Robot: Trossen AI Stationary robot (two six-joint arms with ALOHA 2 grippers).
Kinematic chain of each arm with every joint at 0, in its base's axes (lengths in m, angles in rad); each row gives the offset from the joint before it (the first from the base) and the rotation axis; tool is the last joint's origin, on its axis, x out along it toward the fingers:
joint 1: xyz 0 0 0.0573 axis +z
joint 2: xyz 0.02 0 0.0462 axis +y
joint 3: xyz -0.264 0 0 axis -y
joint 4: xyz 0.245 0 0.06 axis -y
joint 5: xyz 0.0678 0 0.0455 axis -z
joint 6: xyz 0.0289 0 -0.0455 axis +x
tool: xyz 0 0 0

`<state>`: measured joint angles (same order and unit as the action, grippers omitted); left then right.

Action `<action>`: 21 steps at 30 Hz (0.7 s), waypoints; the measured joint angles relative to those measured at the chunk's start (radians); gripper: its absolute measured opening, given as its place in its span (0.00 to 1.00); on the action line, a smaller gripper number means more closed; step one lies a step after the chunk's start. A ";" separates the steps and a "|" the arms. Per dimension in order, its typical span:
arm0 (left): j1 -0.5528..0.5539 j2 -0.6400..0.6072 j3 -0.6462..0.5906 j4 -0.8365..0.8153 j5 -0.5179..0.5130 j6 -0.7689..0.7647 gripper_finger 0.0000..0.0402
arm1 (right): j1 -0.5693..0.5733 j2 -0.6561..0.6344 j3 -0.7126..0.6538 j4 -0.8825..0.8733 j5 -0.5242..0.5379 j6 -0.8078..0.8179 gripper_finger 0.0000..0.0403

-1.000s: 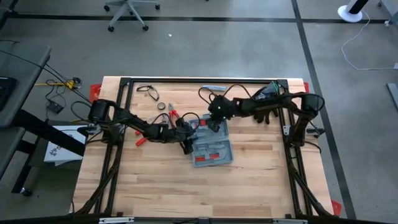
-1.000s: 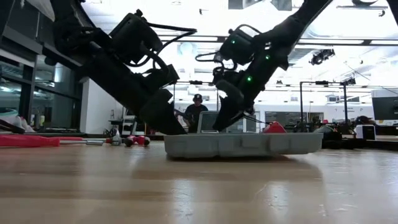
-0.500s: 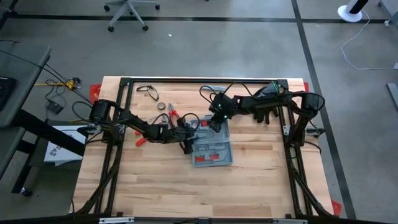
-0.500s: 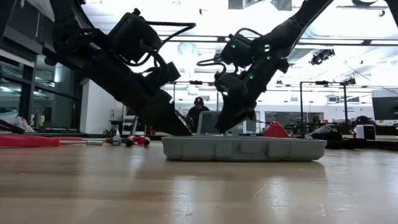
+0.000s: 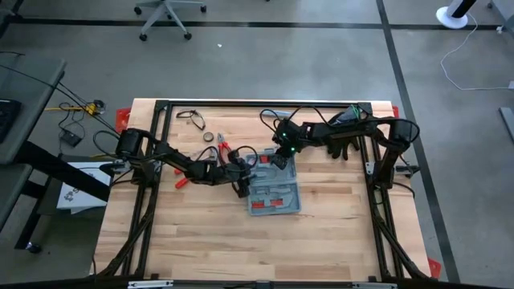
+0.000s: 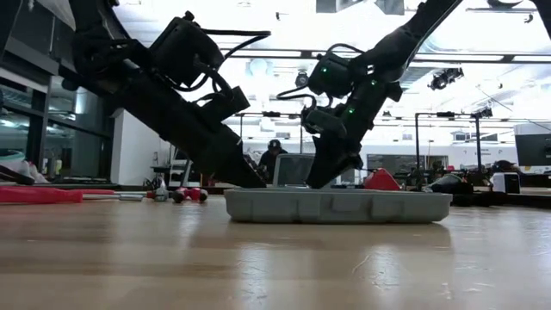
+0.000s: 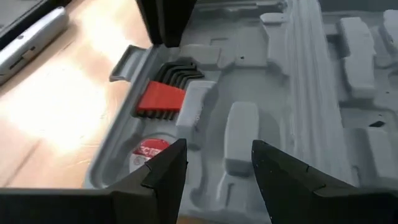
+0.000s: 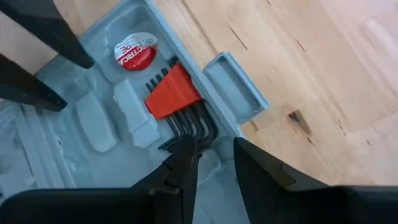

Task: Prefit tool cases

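Robotics lab, wooden workbench, office chair, monitors and person behind

From overhead, the open tool case is partly covered by both arms where they meet over its far half, and its red tools are too small to name. At counter height only its outer wall shows; the inside is hidden. The left wrist view cuts off the case's edges. A slim grey thing beside it, blurred and cropped, is perhaps a bar. The small items near the far rail are too tiny to tell.
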<state>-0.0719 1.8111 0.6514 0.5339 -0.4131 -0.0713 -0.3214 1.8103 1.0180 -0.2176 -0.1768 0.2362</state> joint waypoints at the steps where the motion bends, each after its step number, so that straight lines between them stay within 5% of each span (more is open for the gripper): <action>1: -0.001 0.000 0.000 0.002 -0.006 0.007 0.43 | 0.000 0.000 0.000 0.000 -0.001 0.002 0.25; 21: 0.017 -0.005 0.002 0.005 0.019 -0.003 0.43 | 0.000 0.089 0.000 0.118 -0.087 0.028 0.25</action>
<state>-0.0549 1.8057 0.6537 0.5391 -0.3936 -0.0742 -0.3210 1.8990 1.0183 -0.0994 -0.2633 0.2645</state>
